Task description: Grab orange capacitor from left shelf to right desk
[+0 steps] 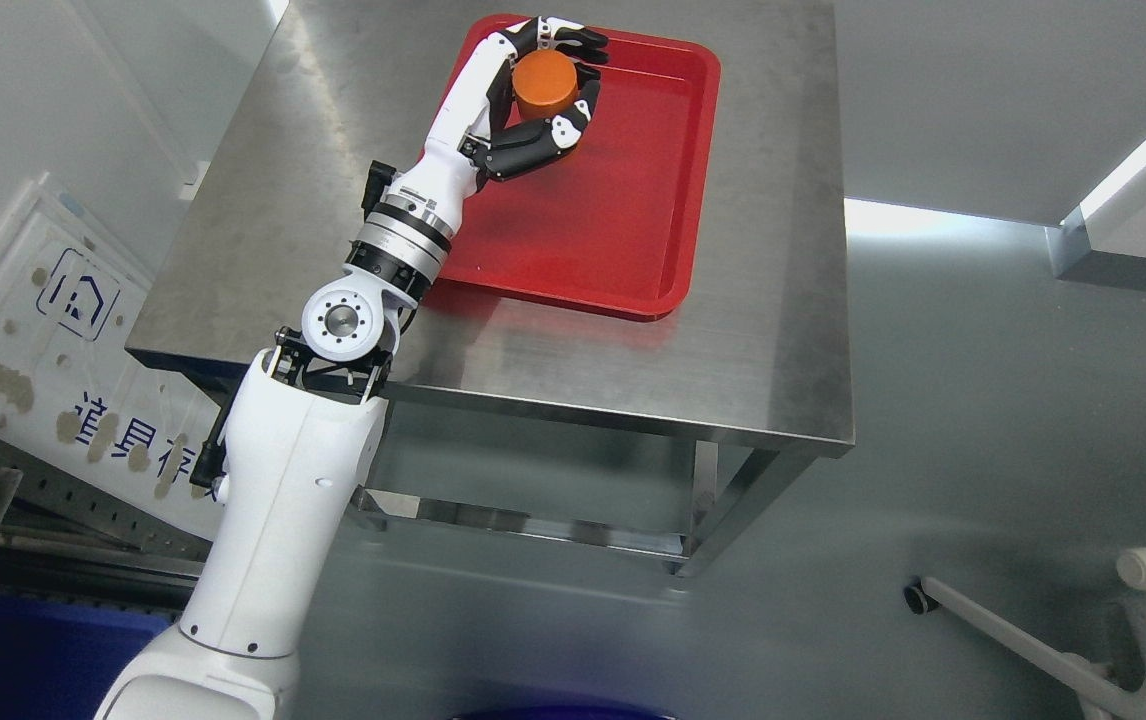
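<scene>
My left arm reaches up from the lower left across a steel desk (753, 330). Its hand (545, 85) is shut on an orange cylindrical capacitor (546, 84), with black-and-white fingers (573, 118) curled around its sides. The capacitor is held over the far left part of a red tray (633, 230) that lies on the desk. Whether it touches the tray floor I cannot tell. My right hand is out of view.
A white sign with blue print (63, 350) leans at the left below the desk edge. A blue bin (23, 650) sits at the lower left. White tubing with a caster (1083, 650) stands on the grey floor at the lower right.
</scene>
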### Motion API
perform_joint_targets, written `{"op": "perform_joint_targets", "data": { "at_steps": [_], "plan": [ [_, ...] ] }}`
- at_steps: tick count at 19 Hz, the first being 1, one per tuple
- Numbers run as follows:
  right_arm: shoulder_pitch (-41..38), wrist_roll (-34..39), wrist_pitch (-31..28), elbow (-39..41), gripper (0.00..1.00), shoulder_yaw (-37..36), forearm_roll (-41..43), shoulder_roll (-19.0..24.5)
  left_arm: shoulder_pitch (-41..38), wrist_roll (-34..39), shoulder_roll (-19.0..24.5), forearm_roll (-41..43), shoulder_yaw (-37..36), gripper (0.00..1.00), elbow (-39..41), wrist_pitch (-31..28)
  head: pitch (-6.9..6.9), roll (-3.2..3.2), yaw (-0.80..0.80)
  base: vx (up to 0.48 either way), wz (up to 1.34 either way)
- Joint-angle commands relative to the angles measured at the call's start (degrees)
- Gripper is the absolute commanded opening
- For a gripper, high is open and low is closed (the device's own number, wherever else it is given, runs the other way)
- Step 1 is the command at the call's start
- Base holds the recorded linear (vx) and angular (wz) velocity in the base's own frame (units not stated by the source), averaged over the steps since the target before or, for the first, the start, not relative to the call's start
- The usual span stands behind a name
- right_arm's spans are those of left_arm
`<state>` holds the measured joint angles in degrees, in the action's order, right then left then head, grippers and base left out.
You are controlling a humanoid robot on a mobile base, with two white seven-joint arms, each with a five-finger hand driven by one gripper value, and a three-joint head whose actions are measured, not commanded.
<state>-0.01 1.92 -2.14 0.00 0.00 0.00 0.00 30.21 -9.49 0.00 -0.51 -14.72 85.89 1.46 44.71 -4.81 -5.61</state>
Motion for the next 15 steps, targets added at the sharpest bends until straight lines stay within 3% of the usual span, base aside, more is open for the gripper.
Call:
{"op": "perform_joint_targets", "data": {
  "at_steps": [1,3,7,15],
  "plan": [
    [-0.8,-0.1,0.0,1.9,1.0,-0.6,0.0,-1.0,1.7,-0.1,1.0,0.1,0.3,0.76,-1.8,-0.1,0.0,0.0,0.0,0.011,-0.01],
    [-0.8,-0.1,0.0,1.9,1.0,-0.6,0.0,-1.0,3.6,0.0,1.0,0.1,1.5,0.87,-1.1,-0.1,0.0,0.0,0.0,0.005,0.0],
    [-0.8,-0.1,0.0,1.9,1.0,-0.6,0.0,-1.0,5.5,-0.2,1.0,0.1,6.4,0.98,1.6,-0.4,0.0,0.0,0.0,-0.003,0.0],
    [-0.8,-0.1,0.0,1.9,1.0,-0.6,0.0,-1.0,0.7,-0.3,1.0,0.0,19.6,1.0,4.3,-3.0,0.0,0.0,0.0,-0.001,0.0]
  ]
}}
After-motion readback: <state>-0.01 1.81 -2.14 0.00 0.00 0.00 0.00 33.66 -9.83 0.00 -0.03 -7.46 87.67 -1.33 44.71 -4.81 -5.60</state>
